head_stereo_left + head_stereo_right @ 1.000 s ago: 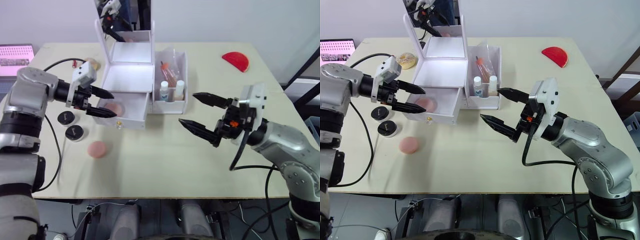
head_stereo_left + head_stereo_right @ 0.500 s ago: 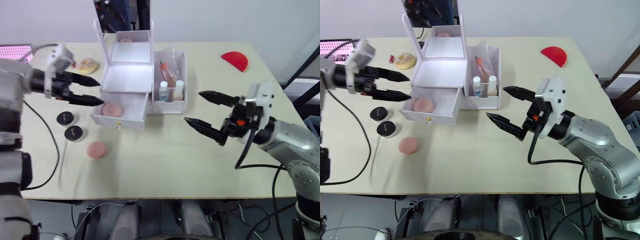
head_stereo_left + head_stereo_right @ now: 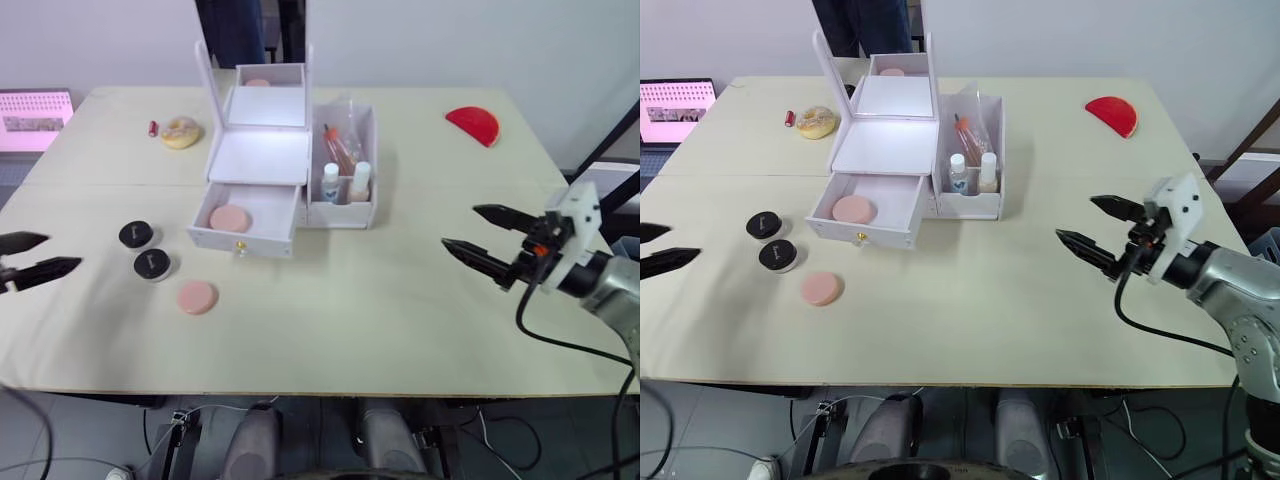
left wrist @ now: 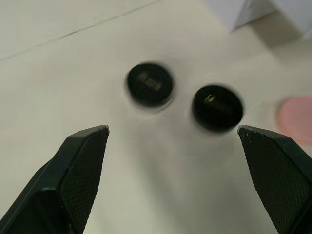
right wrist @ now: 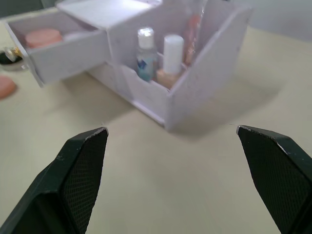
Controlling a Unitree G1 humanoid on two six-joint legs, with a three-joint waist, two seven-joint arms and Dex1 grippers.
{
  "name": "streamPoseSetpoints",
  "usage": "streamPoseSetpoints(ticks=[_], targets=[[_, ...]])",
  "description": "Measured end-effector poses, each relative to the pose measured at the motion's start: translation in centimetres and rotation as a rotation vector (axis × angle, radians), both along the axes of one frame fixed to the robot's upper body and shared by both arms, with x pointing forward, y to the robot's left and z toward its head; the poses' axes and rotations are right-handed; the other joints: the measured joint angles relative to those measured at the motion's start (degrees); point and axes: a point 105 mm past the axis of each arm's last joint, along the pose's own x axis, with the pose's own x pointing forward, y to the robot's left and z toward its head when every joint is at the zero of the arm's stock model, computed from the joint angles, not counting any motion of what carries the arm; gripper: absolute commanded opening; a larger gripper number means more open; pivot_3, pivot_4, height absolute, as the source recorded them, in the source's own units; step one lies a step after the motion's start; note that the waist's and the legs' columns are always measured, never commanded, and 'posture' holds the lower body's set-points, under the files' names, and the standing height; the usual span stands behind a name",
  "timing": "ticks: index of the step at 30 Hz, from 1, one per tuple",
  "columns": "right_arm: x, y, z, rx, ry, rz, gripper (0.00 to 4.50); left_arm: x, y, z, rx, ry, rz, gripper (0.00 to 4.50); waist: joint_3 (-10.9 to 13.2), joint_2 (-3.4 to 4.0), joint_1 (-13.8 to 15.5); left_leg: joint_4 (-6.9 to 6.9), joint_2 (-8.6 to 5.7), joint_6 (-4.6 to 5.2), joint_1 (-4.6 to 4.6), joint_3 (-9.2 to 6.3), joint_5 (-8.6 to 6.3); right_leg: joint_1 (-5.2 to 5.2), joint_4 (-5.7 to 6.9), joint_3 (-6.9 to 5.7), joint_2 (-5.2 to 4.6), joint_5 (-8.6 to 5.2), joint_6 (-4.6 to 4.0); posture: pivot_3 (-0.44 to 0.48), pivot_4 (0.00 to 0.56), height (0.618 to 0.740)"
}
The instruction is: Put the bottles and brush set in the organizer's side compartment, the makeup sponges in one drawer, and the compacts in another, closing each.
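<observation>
While the organizer point(image 3: 290, 170) stands at the table's point(image 3: 400, 320) far middle, its drawer point(image 3: 245, 222) is pulled out with one pink sponge point(image 3: 230, 218) inside and another sponge point(image 3: 196, 297) lying nearer. Bottles point(image 3: 344, 182) sit in the side compartment. Two black compacts point(image 3: 143, 250) rest left of the drawer. Both left gripper point(image 3: 28, 258) and right gripper point(image 3: 487, 238) hover spread open, empty.

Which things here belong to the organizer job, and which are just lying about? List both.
Job:
organizer, its open drawer
bottles and brush set in the side compartment
pink sponge in the drawer, pink sponge on the table
two black compacts

Lying about:
red half-round object
yellowish round item
small red item
</observation>
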Motion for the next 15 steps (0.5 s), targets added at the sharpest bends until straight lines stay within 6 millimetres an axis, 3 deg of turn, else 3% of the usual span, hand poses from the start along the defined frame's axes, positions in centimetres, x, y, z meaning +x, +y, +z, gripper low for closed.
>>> streamPoseSetpoints(ticks=[3, 5, 9, 15], targets=[[-0.4, -3.1, -1.4, -0.003, 0.054, -0.077, 4.5, -1.6, 1.9, -0.7, 0.009, -0.009, 0.091, 4.45, 0.0, 0.0, -0.1, 0.02, 0.0, 0.0, 0.02, 0.01, 0.0, 0.03, -0.02, 0.0, -0.01, -0.02, 0.04, 0.0, 0.15, 0.739], [-0.6, -4.2, -1.3, 0.009, 0.049, -0.104, 4.5, -2.0, 2.5, -0.7, 0.017, -0.025, 0.119, 4.45, 0.0, 0.0, -0.3, 0.02, 0.0, -0.01, 0.07, 0.01, 0.0, 0.03, 0.01, 0.0, 0.0, 0.01, 0.0, 0.0, 0.15, 0.739], [-0.5, -5.0, 0.0, -0.015, -0.024, -0.126, 4.5, -2.2, 2.7, -0.5, 0.029, -0.049, 0.126, 4.45, 0.0, 0.02, -0.5, 0.0, 0.02, -0.01, 0.12, 0.01, 0.0, 0.03, 0.04, 0.0, 0.0, 0.03, -0.03, 0.0, 0.15, 0.739], [-0.6, -5.4, -0.2, -0.043, -0.033, -0.128, 4.5, -2.3, 2.6, -0.8, 0.032, -0.051, 0.124, 4.45, 0.0, 0.03, -0.6, -0.06, 0.02, -0.01, 0.07, 0.06, 0.0, 0.01, -0.04, 0.01, 0.0, 0.06, -0.09, 0.0, 0.15, 0.739]])
